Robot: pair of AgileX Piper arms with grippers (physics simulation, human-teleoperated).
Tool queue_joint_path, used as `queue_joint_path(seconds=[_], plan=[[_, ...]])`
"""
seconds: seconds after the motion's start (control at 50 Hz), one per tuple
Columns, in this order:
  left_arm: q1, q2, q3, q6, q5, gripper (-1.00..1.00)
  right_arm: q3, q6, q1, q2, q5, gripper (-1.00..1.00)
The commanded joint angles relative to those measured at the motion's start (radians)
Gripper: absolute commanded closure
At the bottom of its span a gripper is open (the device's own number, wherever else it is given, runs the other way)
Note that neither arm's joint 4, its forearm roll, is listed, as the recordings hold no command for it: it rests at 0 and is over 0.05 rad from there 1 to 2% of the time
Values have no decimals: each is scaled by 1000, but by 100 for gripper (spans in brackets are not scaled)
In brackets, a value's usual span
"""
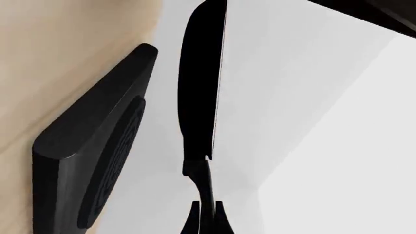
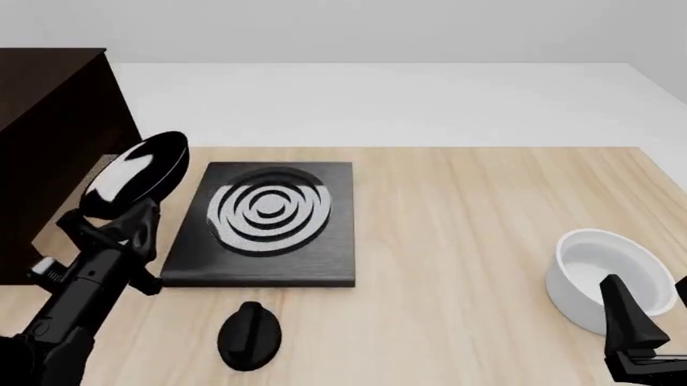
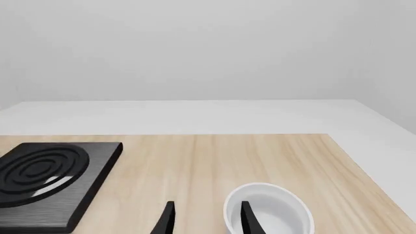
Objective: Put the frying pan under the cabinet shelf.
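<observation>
Front view — left gripper [image 2: 127, 215] pinches the frying pan [image 2: 137, 175] handle; no writing.

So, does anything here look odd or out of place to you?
Only the frying pan: it is held in the air, tipped up on edge with its glossy inside showing, gripped by the handle in the left claw between the cabinet and the hob. The hob, the white bowl and a small black object sit flat on the table.
</observation>
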Motion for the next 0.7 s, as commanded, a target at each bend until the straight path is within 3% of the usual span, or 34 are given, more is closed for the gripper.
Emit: queue_joint_path(seconds=[0.02, 0.5, 0.7], plan=[[12, 92, -60, -19, -17, 100, 0, 0, 0, 0, 0, -100], [98, 294, -156, 12, -17, 100, 0, 0, 0, -2, 1, -100], [137, 335, -182, -8, -17, 100, 0, 0, 0, 0, 0, -100]])
